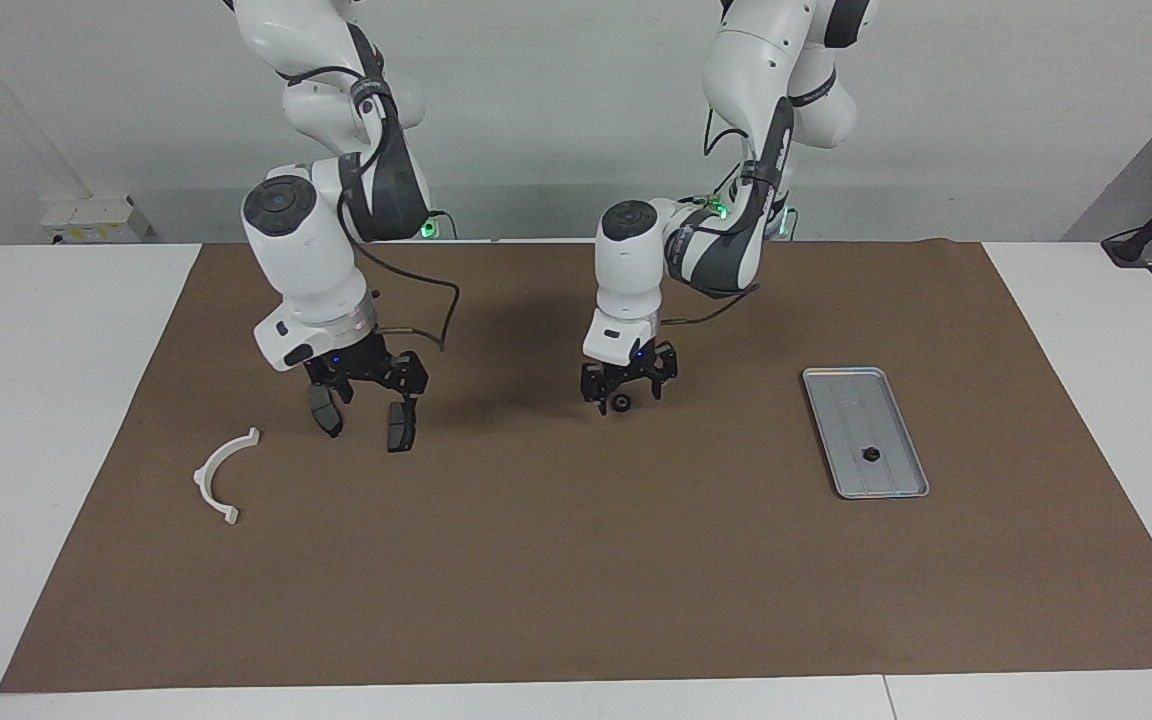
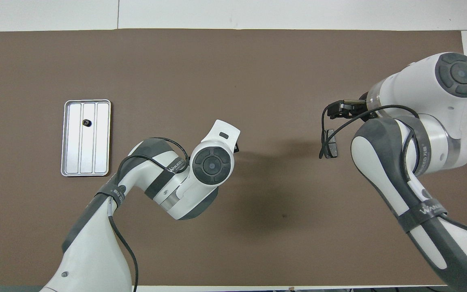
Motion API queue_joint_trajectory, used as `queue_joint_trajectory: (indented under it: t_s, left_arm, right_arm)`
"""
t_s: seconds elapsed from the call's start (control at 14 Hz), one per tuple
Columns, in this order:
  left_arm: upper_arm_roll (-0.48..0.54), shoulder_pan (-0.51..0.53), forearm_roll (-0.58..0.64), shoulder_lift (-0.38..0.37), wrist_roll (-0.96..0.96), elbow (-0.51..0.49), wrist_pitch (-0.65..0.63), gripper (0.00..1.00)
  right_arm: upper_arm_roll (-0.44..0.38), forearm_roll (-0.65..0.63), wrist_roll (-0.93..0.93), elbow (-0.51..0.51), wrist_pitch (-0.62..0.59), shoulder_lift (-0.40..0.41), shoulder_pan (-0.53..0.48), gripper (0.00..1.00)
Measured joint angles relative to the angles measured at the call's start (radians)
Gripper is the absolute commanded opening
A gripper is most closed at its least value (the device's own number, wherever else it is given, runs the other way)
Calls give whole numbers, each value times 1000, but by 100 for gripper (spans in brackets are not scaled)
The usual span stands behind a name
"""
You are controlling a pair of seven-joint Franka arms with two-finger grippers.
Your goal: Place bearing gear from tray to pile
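The bearing gear (image 1: 622,404) was a small, dark, round piece, ring-like with a pale glint at its middle, and it lay on the brown mat (image 1: 576,560) directly under the left gripper (image 1: 624,392), well apart from the tray (image 1: 841,385) and toward the right arm's end of the counter (image 1: 46,380) from it. The left gripper hung just above the gear with its fingers spread to either side of it, gripping nothing; in the overhead view the arm's own wrist hid both gripper and gear. The tray, flat grey metal with rounded corners, a raised rim and lengthwise ridges, lay toward the left arm's end of the counter, and one more small dark round part (image 1: 869,453) sat in it, in the half farther from the robots. Much farther from the tray, toward the right arm's end, the right gripper (image 1: 364,425) stood over the mat with its jaws wide and empty. Two dark grey brake pads were below its fingertips; whether they touched them could not be told. The white semicircular bracket (image 1: 220,474) lay flat on the mat, farther still from the tray than those pads.
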Motion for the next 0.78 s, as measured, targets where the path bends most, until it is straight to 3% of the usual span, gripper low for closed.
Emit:
queue_joint_trajectory:
  t_s: [0.28, 0.78]
  left_arm:
    - [3, 195, -8, -68, 313, 38, -80, 96]
    - [5, 445, -227, -91, 831, 138, -236, 95]
  right_arm:
    - [3, 0, 265, 1, 32, 20, 140, 100]
    - [3, -1, 654, 124, 42, 137, 350, 100]
